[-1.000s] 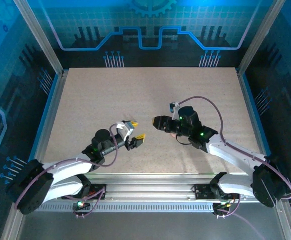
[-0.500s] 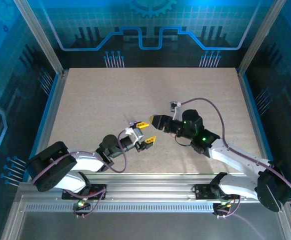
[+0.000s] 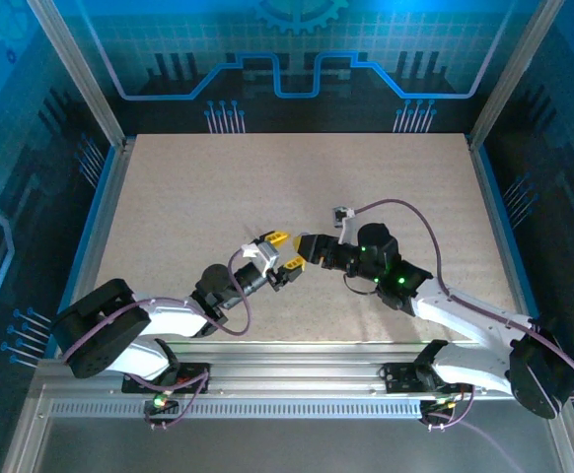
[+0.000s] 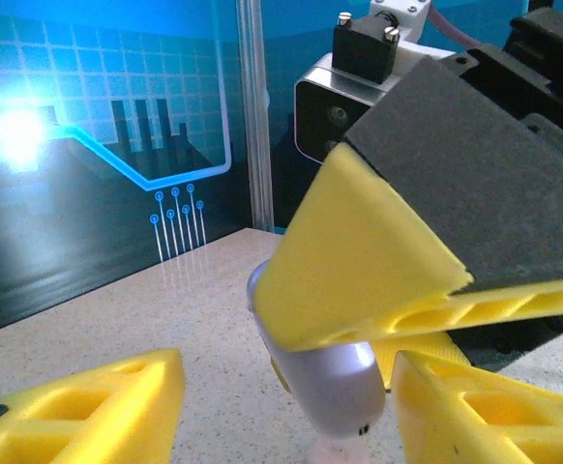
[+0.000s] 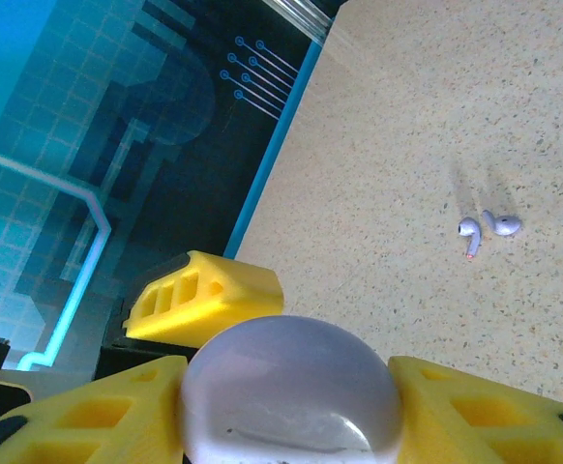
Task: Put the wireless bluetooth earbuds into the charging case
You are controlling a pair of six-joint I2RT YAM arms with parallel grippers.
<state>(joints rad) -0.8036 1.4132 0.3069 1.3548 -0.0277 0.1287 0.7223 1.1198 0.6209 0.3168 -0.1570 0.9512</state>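
My right gripper [image 5: 286, 420] is shut on the charging case [image 5: 291, 391], a smooth round lavender shell held off the table between its yellow fingers. In the left wrist view, the case [image 4: 332, 387] hangs under one right finger [image 4: 378, 261] and sits between my left gripper's [image 4: 281, 416] yellow fingers. A clear gap remains on the left side, so that gripper is open. Two tiny pale lilac earbuds [image 5: 488, 230] lie side by side on the table beyond. From above, left gripper [image 3: 285, 251] and right gripper [image 3: 305, 246] meet tip to tip at mid-table.
The speckled beige table [image 3: 267, 177] is walled by metal posts and blue-lit panels [image 3: 287, 69]. A pale pink bit [image 4: 340, 450] shows just under the case at the frame's bottom edge; I cannot tell what it is.
The left arm has stretched forward and right until its fingers straddle the case. The right gripper has shifted slightly left toward it. The left jaws have narrowed a little.
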